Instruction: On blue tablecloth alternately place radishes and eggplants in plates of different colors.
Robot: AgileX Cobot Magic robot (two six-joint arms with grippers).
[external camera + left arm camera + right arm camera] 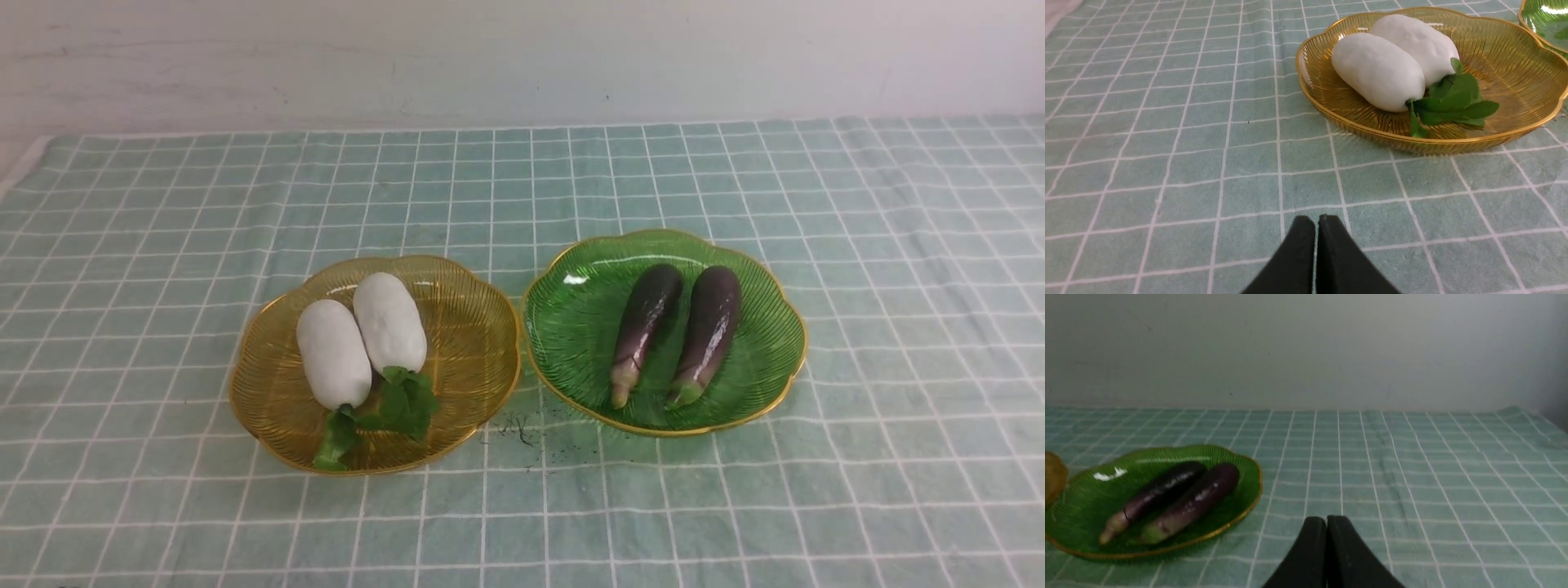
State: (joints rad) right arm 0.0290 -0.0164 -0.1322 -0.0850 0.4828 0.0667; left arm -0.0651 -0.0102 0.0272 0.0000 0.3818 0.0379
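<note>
Covering the whole surface, a pale teal-green grid-lined tablecloth (857, 245) lies slightly wrinkled. Two ribbed, gold-rimmed translucent plates sit side by side on it, rims almost touching: amber-yellow plate (473, 327) left, green plate (571, 327) right. Two stubby white radishes (359, 339) with green leaves lie together in the amber one. Two slim dark-purple eggplants (678, 331) lie parallel in the green. Left gripper (1317, 222) and right gripper (1327, 522) hover above bare cloth, black fingers pressed together, holding nothing.

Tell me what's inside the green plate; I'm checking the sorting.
Inside the green plate lie two eggplants, side by side, stems toward the robot. Nothing else shows in it; the plate surface directly beneath them is covered.
</note>
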